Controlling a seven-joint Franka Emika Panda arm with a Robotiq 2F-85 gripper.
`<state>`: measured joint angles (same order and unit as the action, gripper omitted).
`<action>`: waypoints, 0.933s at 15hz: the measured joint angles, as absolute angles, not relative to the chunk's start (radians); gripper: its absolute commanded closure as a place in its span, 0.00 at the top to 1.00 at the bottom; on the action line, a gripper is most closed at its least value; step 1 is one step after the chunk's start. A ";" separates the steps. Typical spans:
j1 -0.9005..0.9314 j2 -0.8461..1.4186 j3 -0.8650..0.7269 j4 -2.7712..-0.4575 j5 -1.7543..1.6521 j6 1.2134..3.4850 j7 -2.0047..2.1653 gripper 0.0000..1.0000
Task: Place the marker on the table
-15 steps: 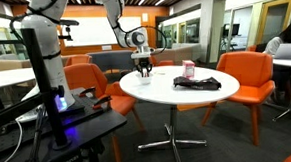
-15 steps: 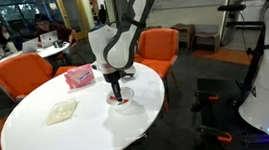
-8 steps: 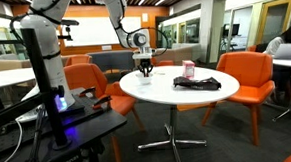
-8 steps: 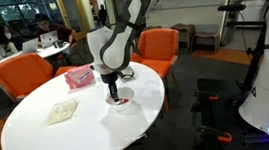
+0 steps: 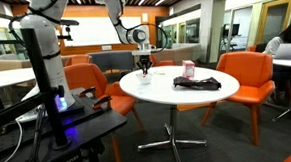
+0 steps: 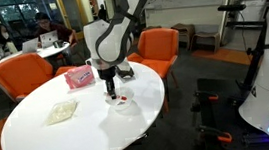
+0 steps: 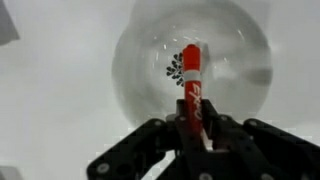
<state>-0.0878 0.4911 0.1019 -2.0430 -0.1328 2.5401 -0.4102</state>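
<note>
In the wrist view my gripper [image 7: 192, 128] is shut on the red marker [image 7: 190, 80], which sticks out from between the jaws. It hangs over a clear glass dish [image 7: 140, 60] on the round white table [image 7: 50, 110]. In both exterior views my gripper [image 5: 143, 63] [image 6: 111, 89] hovers just above the table [image 5: 171, 93] [image 6: 70, 132], over the dish [image 6: 125, 105]. The marker is too small to make out there.
A pink-and-white box [image 5: 189, 69] [image 6: 79, 78] and a flat pouch-like thing [image 5: 198, 83] [image 6: 61, 112] lie on the table. Orange chairs [image 5: 247, 74] [image 6: 157, 48] ring the table. A robot stand [image 5: 45, 66] with a cart is nearby. People sit at far desks.
My gripper has risen a little with the marker in it and shifted slightly sideways above the dish. Nothing else has moved.
</note>
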 measured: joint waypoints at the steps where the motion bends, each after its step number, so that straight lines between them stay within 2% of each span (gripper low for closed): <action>1: -0.088 0.463 0.102 -2.047 -0.130 2.504 -0.410 0.05; 5: -0.096 0.331 0.085 -2.069 -0.114 2.343 -0.411 0.05; 8: -0.101 0.272 0.016 -2.069 -0.132 2.256 -0.404 0.05; 14: -0.153 0.368 -0.081 -2.035 -0.150 2.243 -0.405 0.05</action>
<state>-0.1535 0.3682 -0.0808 -2.0350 -0.1504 2.2431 -0.4050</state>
